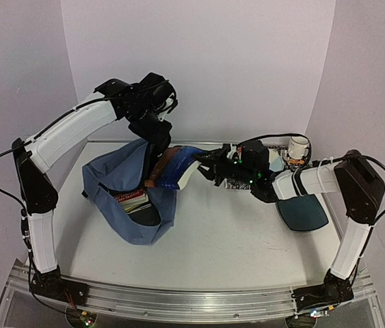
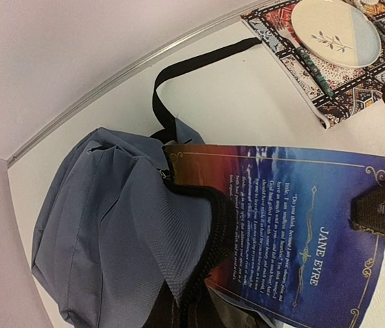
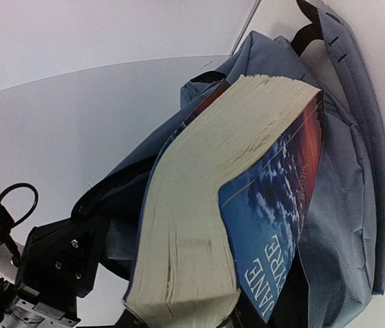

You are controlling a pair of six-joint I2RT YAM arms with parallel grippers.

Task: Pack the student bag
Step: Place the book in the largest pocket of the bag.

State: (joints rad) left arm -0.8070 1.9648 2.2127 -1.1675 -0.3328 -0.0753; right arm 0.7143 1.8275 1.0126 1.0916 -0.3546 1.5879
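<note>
Whereas only the top view shows the left gripper (image 1: 154, 149) closed on the rim of the student bag (image 1: 127, 205), left on the table (image 1: 233, 232), the 2 wrist views show the right gripper (image 1: 206, 164) clamping the Jane Eyre book (image 2: 295, 232), partly hidden inside.

Book's (image 2: 301, 225) end hidden inside student bag (image 2: 110, 225), plate (image 2: 336, 31) cut off

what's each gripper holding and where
Right gripper clamps the Jane Eyre book by its end farthest from the student bag; left gripper seems to pinch the bag's zipper rim.
</note>
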